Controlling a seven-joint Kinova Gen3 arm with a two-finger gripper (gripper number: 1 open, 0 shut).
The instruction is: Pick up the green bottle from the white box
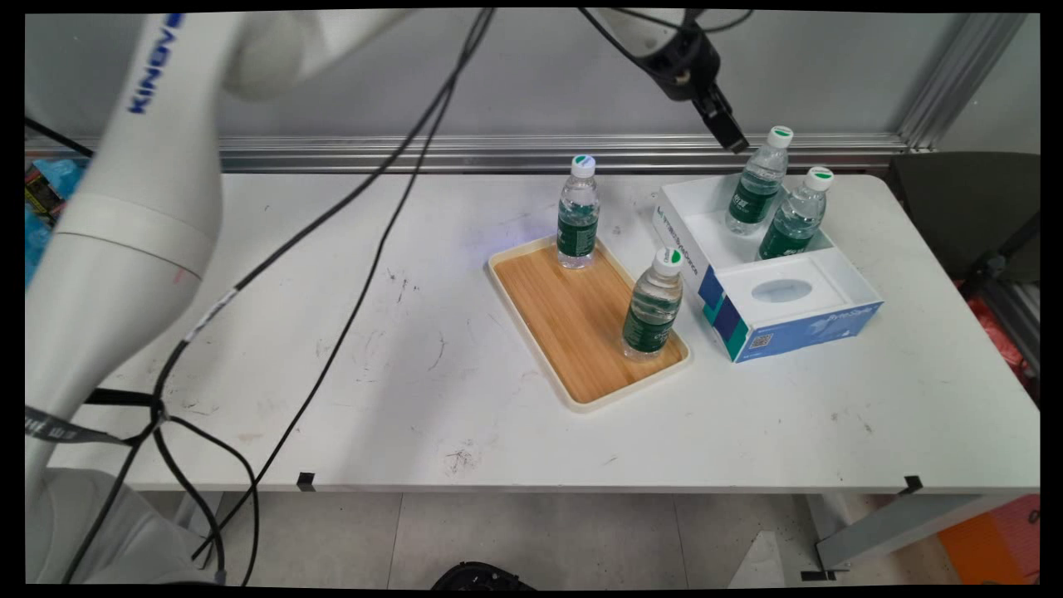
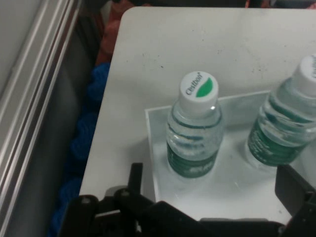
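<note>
Presently, main view. Item: my tool (image 1: 731,137), raised above the far right of the tabletop (image 1: 415,374), its tip just beside the cap of the farther boxed bottle (image 1: 760,187) and not touching it.

Item: white and blue box (image 1: 797,324), open-topped, holding that bottle and a second boxed bottle (image 1: 793,218) close beside it. Both are upright and capped.

Item: wooden tray (image 1: 573,324), just left of the box. It carries one upright bottle at its far end (image 1: 578,214) and another at its near right corner (image 1: 654,306), well apart from each other.

Next, hand view. Item: my tool (image 2: 213,190), empty, its fingers spread wide and rising from the bottom edge.

Item: one bottle (image 2: 193,133), upright in a corner of the box (image 2: 149,143), lying ahead of the gap between the fingers and somewhat to the left. Its white and green cap faces me. I judge it to be the farther boxed bottle.

Item: the neighbouring bottle (image 2: 286,128), at the right, ahead of the right finger and apart from it.

Item: bare tabletop (image 2: 197,39) beyond the box.
</note>
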